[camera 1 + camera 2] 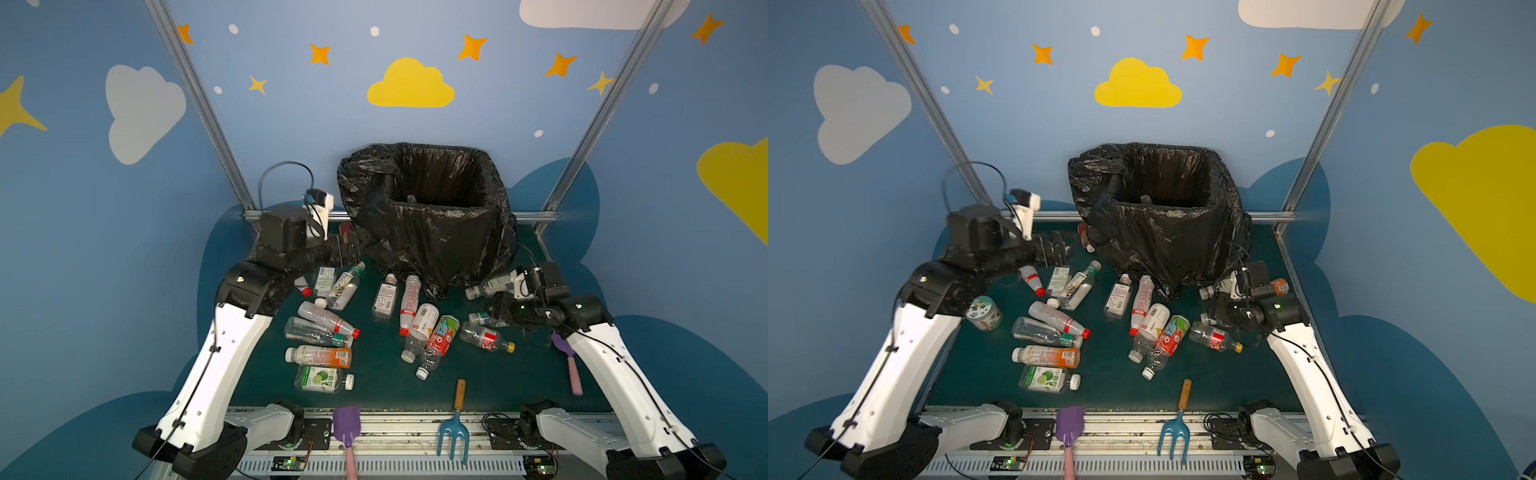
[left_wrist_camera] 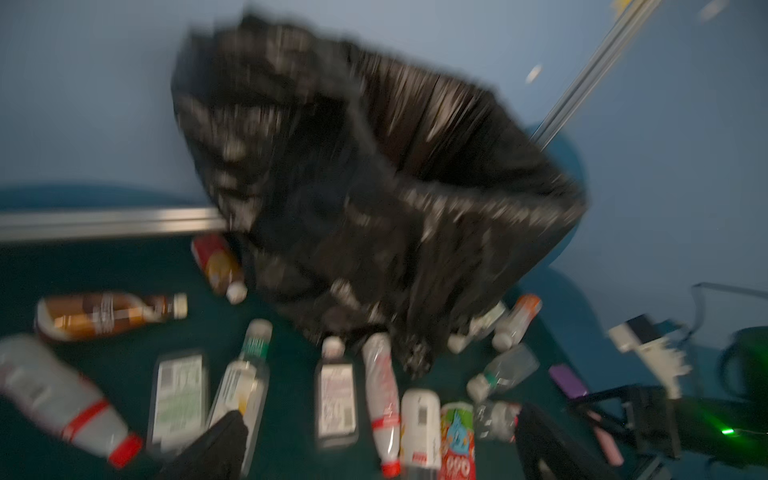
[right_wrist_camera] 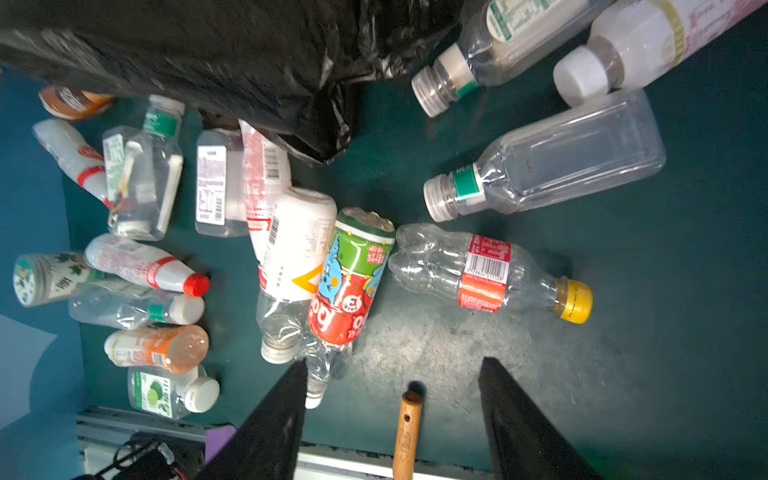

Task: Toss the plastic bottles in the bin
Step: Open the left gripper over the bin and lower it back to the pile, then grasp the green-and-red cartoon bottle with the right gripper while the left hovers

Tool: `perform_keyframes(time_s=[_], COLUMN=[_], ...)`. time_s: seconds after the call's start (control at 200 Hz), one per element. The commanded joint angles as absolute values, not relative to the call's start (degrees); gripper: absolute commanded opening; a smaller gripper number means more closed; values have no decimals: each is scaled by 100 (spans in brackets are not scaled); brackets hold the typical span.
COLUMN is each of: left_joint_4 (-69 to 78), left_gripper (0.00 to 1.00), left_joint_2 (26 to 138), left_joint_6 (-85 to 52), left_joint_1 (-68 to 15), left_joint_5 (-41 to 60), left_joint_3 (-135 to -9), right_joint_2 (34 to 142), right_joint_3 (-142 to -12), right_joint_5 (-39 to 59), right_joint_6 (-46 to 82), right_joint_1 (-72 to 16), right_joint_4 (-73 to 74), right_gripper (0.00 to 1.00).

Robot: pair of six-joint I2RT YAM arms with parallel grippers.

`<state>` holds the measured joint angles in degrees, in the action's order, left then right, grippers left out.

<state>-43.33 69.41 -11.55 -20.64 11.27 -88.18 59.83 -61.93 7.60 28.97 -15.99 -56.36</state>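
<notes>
The bin (image 1: 436, 205) stands at the far middle of the bench (image 1: 478, 382). The plastic bottles (image 1: 320, 355) lie on their sides in front of it in a left heap, a middle heap and a few on the right. What is inside the bin is too dark to tell.

The left pincer (image 1: 349, 249) is spread and empty, close to the bin's left wall; its wrist view is blurred. The right pincer (image 3: 395, 363) is also spread and empty, over bare bench just near of the yellow-capped bottle (image 3: 486, 270).

Likely trouble:
- The bag's loose black skirt (image 1: 432, 282) drapes over the bottle ends nearest the bin. Pulling one of those out could drag the bag and shift the bin.
- The left pincer could catch the crinkled bag, being so close to it.
- The bottles are round and thin-walled, so a pinch off centre may squirt one away or roll it into its neighbours.
- In the middle heap the bottles touch, so closing there may take two or wedge.
- The rake handle (image 3: 407, 428) lies in line with the right pincer's gap and could be gripped by mistake.
</notes>
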Motion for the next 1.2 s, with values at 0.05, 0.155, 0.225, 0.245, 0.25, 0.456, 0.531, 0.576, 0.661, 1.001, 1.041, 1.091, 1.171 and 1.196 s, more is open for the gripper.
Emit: perform_keyframes(time_s=[0.05, 0.155, 0.225, 0.245, 0.25, 0.456, 0.531, 0.576, 0.661, 1.001, 1.041, 1.091, 1.171, 1.196], left_joint_4=[-4324, -3932, -3746, -3701, -3692, -3744, -3753, -3766, -3820, -3963, -3973, -3988, -4007, -4010], left_gripper=[100, 100, 100, 100, 100, 100, 100, 100, 100, 100, 100, 100, 100, 100], left_joint_2=[6380, 6100, 5997, 5975, 5976, 6051, 6033, 6010, 5985, 5923, 5899, 5877, 5851, 5838], left_joint_6=[-1936, -2193, -2329, -2370, -2380, -2599, -2520, -2473, -2387, -2320, -2317, -2311, -2301, -2302], left_joint_1=[-2108, -2266, -2352, -2368, -2371, -2403, -2401, -2406, -2401, -2404, -2401, -2400, -2399, -2392], left_joint_5=[1109, 1076, 1014, 1011, 1011, 1077, 1059, 1041, 1037, 1071, 1059, 1053, 1049, 1043], left_joint_3=[-7220, -6204, -5682, -5558, -5530, -5142, -5151, -5167, -5212, -5186, -5186, -5187, -5186, -5187], right_joint_2=[5845, 5823, 5801, 5805, 5807, 6283, 6505, 6631, 6905, 7963, 8068, 8173, 8341, 8394], right_joint_3=[-5782, -5389, -5045, -4953, -4933, -4545, -4561, -4568, -4585, -4860, -4884, -4903, -4922, -4938], right_joint_5=[1246, 1525, 1485, 1463, 1461, 1158, 1100, 1123, 1194, 1264, 1274, 1288, 1313, 1324], right_joint_6=[2967, 3645, 4170, 4306, 4337, 5124, 5189, 5224, 5285, 5326, 5325, 5341, 5363, 5369], right_joint_1=[-1687, -1964, -2322, -2428, -2453, -3119, -3237, -3268, -3312, -3427, -3432, -3454, -3465, -3464], right_joint_4=[-5597, -5253, -4872, -4741, -4704, -3991, -3829, -3744, -3548, -3138, -3087, -3006, -2887, -2865], right_gripper=[67, 67, 66, 66, 66, 70, 73, 74, 74, 74, 74, 74, 76, 77])
